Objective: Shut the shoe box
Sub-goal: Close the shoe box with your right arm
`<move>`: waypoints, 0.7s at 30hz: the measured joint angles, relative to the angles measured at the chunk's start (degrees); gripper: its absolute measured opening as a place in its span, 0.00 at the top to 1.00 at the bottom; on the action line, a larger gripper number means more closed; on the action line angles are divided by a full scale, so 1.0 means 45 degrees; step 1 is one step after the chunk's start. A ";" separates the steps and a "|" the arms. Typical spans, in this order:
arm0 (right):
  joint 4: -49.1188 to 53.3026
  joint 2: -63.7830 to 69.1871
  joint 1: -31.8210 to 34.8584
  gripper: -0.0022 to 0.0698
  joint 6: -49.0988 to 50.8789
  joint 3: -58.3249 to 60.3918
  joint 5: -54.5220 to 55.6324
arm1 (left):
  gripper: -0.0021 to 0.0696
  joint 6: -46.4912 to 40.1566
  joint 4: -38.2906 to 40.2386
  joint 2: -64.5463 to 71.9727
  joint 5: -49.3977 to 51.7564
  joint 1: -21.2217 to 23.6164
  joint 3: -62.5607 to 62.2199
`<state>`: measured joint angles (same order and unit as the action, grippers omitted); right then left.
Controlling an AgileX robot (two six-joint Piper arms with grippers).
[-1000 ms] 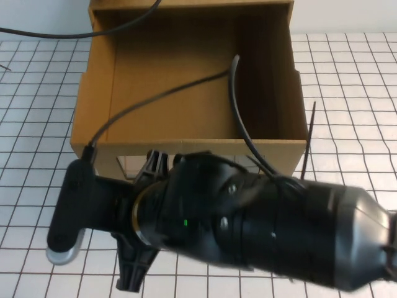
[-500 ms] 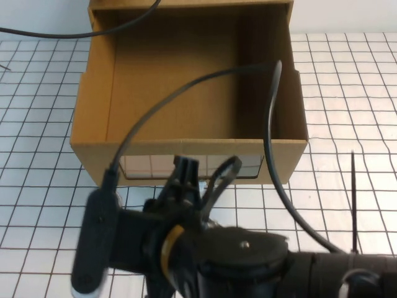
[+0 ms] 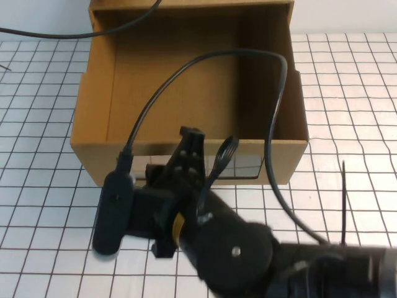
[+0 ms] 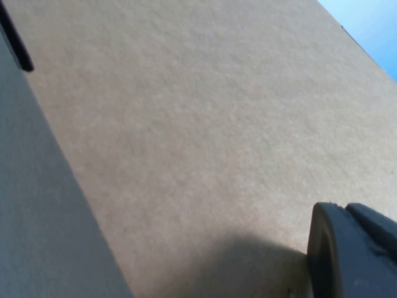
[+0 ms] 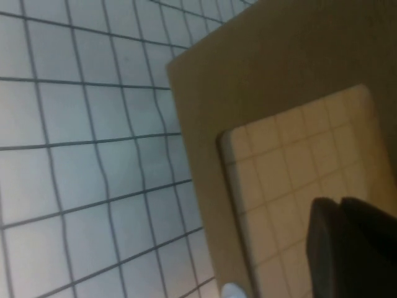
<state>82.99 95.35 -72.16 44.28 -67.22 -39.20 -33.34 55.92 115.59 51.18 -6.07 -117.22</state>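
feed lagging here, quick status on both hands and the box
Right hand at shoe box front window. Left hand against plain cardboard. Box open on top. Nothing blocking.

You're working over a table (image 3: 347,93) covered in a white sheet ruled with a dark square grid, which runs out to both sides and toward the near edge in the high view. The grid lines look slightly wavy in places, and the right wrist view shows the same rippling on the table surface. Beyond the far edge you can see a strip of plain pale wall (image 3: 43,15). The light is even, with soft shadows only.
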 joint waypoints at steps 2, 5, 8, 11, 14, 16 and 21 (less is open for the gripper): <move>0.0396 0.0152 0.0520 0.99 0.0303 0.0015 0.0354 | 0.98 0.0000 0.0000 0.0000 0.0000 0.0000 0.0000; 0.0577 0.0293 0.1320 0.99 0.0445 0.0045 0.1282 | 0.98 0.0000 0.0000 0.0000 0.0000 0.0000 0.0000; 0.0976 0.0313 0.2115 0.99 0.0600 0.0063 0.2402 | 0.98 -0.0042 0.0000 0.0000 0.0000 0.0000 0.0000; 0.2009 0.0313 0.2908 0.99 0.1275 0.0063 0.3075 | 0.98 -0.0042 0.0000 0.0000 0.0000 0.0000 0.0000; 0.2499 0.0399 0.3521 0.99 0.1666 -0.0166 0.3525 | 0.98 -0.0042 0.0000 0.0000 0.0018 0.0000 0.0000; 0.2618 0.0591 0.3850 0.99 0.1766 -0.0470 0.3722 | 0.98 -0.0042 0.0000 0.0000 0.0018 0.0000 0.0000; 0.2737 0.1335 0.4560 0.99 0.1839 -0.1595 0.4449 | 0.98 -0.0053 0.0027 0.0000 0.0018 0.0000 0.0000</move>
<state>95.30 101.36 -51.64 52.55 -74.40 -19.18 -33.58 56.04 115.59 51.27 -6.07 -117.22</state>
